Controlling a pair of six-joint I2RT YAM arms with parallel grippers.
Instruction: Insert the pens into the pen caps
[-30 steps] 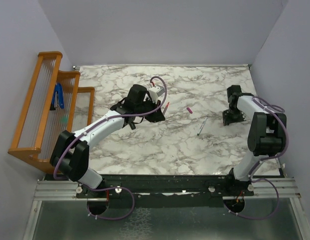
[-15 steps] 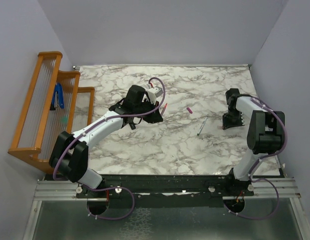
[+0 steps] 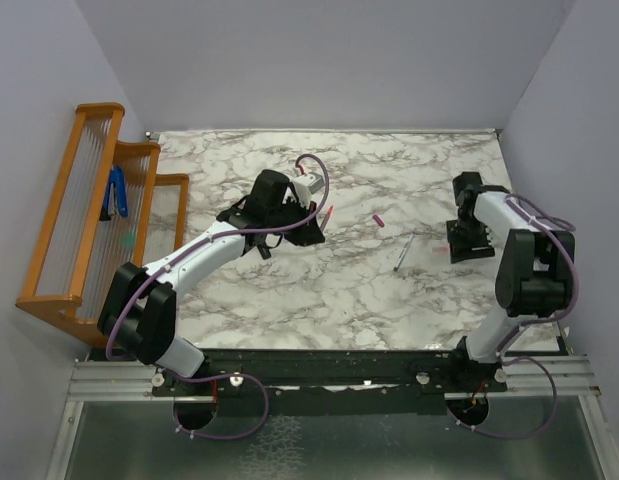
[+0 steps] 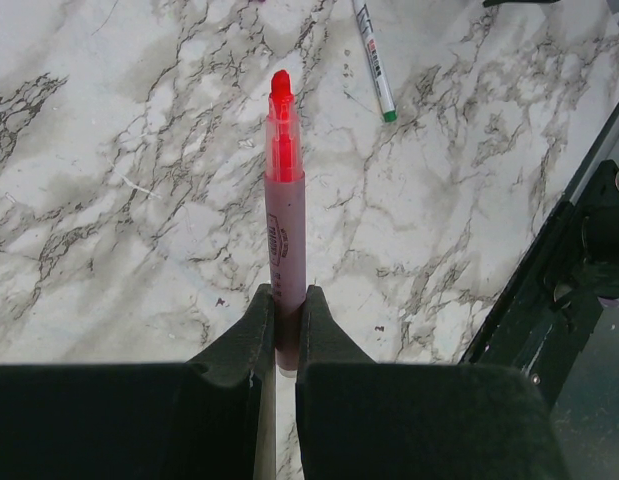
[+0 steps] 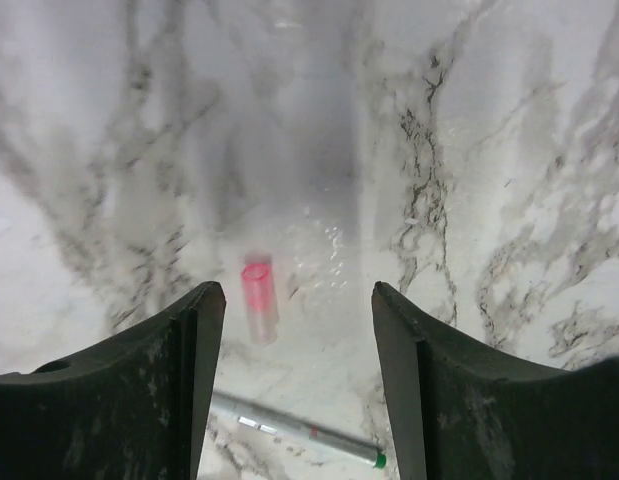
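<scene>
A white marble-patterned worktop (image 3: 239,160) sits between plain lilac-grey walls, with a wooden rack (image 3: 89,210) at its left edge holding a blue-handled tool (image 3: 117,192). The left claw (image 3: 314,228) hangs over the middle of the worktop, clamped on the rear end of the pinkish-white pen (image 4: 285,200). The pen's red tip points forward, clear of the surface. The right claw (image 5: 297,290) hovers low near the right side with its fingers (image 5: 194,370) spread wide and nothing between them. Just ahead of it, the pale pink cap (image 5: 257,300) lies on its side on the marble, framed by the two fingers. The greyish pen (image 3: 404,253) lies loose, well short of the right claw, and the magenta cap (image 3: 378,220) rests between the two arms. The step in hand appears to be picking up the pink cap to pair it with the held pen. The next move likely calls for the right claw to drop straight down and close gently across the small cap without flicking it away. It would then lift and turn the cap's open end to meet the red tip.
</scene>
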